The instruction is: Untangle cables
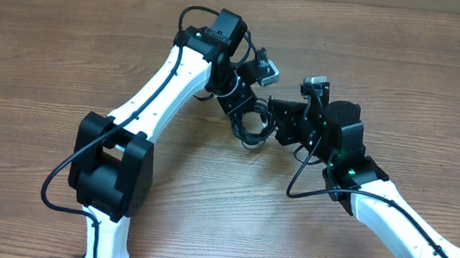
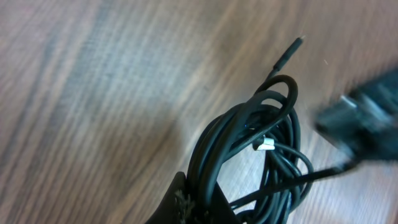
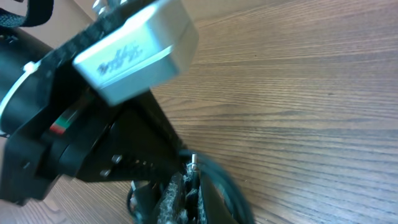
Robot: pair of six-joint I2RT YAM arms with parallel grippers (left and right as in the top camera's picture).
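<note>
A bundle of tangled black cables (image 1: pixel 254 123) hangs between my two grippers over the wooden table. In the left wrist view the cables (image 2: pixel 255 155) form several loops, with a small silver plug (image 2: pixel 266 147) inside and a thin black plug end (image 2: pixel 287 53) sticking out above. My left gripper (image 1: pixel 245 112) is shut on the looped strands (image 2: pixel 202 202). My right gripper (image 1: pixel 281 124) is shut on a cable end with a metal tip (image 3: pixel 193 163), close to the left gripper's body (image 3: pixel 93 124).
The wooden table (image 1: pixel 410 71) stretches around both arms. The left arm's white link (image 1: pixel 151 94) runs from the lower left, the right arm's (image 1: pixel 402 222) from the lower right. The left wrist camera housing (image 3: pixel 134 50) fills the right wrist view's upper left.
</note>
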